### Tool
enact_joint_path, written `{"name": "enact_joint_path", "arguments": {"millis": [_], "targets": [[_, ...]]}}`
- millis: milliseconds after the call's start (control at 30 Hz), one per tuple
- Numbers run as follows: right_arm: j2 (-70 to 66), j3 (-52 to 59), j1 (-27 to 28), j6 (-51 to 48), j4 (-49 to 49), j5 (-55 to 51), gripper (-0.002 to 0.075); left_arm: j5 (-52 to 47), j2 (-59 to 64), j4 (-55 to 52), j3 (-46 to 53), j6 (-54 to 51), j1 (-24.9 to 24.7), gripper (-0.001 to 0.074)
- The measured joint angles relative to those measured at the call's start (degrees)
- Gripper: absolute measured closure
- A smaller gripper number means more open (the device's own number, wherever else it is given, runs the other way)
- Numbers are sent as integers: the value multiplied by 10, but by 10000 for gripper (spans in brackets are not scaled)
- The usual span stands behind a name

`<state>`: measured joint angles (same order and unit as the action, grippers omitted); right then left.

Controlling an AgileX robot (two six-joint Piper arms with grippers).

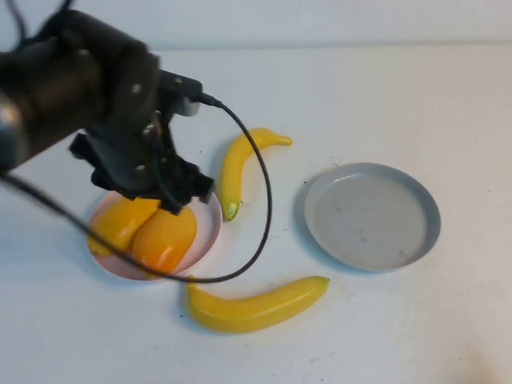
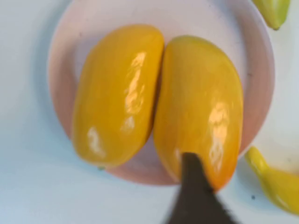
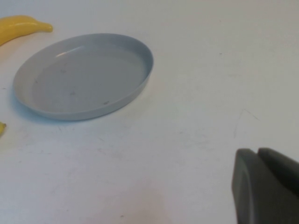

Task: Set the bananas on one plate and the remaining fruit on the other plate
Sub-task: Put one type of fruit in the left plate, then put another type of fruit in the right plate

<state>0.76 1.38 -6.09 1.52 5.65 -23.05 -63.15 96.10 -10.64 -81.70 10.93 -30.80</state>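
Note:
Two plump mango-like fruits lie side by side on the pale pink plate (image 1: 204,240): a yellow one (image 1: 120,224) and a more orange one (image 1: 164,238). Both also show in the left wrist view (image 2: 117,93) (image 2: 201,102). My left gripper (image 1: 172,196) hangs just above them, over the orange one. The thinner banana (image 1: 238,164) lies right of the pink plate, and the thicker banana (image 1: 258,306) lies in front of it. The grey-blue plate (image 1: 372,216) on the right holds nothing. My right gripper (image 3: 256,154) is shut and empty, low over bare table near that plate (image 3: 84,74).
A black cable (image 1: 264,192) loops from the left arm over the table between the two bananas. The white table (image 1: 384,96) stretches behind and to the right of the plates.

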Motion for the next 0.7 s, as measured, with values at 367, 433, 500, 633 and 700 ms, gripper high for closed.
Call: {"name": "enact_joint_path", "arguments": {"millis": [367, 433, 500, 633, 700], "targets": [[0, 0, 0, 0, 0, 0, 741, 85, -333, -12, 269, 8, 0, 730], [0, 0, 0, 0, 0, 0, 741, 105, -397, -12, 317, 15, 0, 735], [0, 0, 0, 0, 0, 0, 741, 126, -471, -12, 362, 23, 0, 735], [0, 0, 0, 0, 0, 0, 741, 153, -614, -12, 443, 34, 0, 737], [0, 0, 0, 0, 0, 0, 741, 153, -683, -19, 469, 39, 0, 737]]}}
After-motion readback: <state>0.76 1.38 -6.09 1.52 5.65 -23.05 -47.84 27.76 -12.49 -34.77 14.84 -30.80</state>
